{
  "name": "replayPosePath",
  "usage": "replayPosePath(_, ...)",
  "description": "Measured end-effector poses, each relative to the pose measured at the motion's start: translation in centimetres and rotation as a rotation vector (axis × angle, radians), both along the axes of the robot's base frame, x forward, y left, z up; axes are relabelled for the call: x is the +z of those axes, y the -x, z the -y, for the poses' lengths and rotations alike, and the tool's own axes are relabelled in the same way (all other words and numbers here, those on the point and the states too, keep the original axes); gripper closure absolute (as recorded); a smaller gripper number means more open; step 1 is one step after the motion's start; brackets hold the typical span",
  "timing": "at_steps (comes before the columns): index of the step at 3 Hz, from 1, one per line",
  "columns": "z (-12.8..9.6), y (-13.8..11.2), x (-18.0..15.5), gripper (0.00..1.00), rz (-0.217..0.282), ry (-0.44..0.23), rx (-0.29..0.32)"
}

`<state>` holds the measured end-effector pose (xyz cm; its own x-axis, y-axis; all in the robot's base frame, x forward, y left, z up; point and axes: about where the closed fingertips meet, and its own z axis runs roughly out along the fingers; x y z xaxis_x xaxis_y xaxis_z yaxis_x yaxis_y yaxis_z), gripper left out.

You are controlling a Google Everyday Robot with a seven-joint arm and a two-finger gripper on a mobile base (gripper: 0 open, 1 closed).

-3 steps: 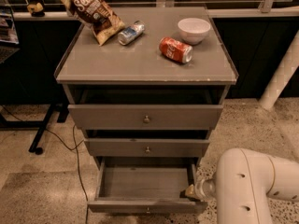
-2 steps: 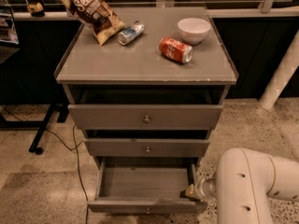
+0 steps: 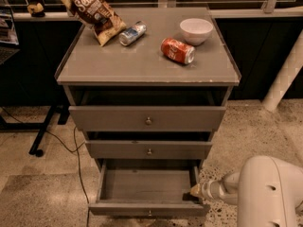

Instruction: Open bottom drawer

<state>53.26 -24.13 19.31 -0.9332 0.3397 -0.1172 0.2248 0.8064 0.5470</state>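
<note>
Nearest, at 5 o'clock of the view: white arm housing (image 3: 270,193), ending in the gripper (image 3: 196,191), tip tucked inside the right front corner of the bottom drawer (image 3: 142,186), just behind its front panel. Opening of the gripper: cannot tell; likewise whether anything is held. Bottom drawer low at 6 o'clock, already pulled well out, floor bare, small round knob (image 3: 149,213) centred on the thin front. Judged light and stiff: empty box, should slide easily, though prone to skew if drawn from one corner only. Best hold judged to be the knob, but small and smooth, so slip-prone; alternative, hooking behind the front panel's top edge near centre. Further back toward 12 o'clock: middle drawer (image 3: 118,149), then top drawer (image 3: 109,118), then cabinet top (image 3: 142,65) with red can (image 3: 177,50), white bowl (image 3: 196,30), blue can (image 3: 132,33) and snack bag (image 3: 92,12). Against the earlier frames: arm shifted right, wrist now showing; drawer out by the same amount, gripper at the same corner, items on top unmoved.
</note>
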Motion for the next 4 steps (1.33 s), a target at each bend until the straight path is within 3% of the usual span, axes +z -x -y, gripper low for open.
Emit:
replayPosePath(3,-0.03,0.02,0.02,0.34,0.001,-0.002,-0.001)
replayPosePath(4,-0.20,0.22,0.35,0.11,0.023,-0.026,0.007)
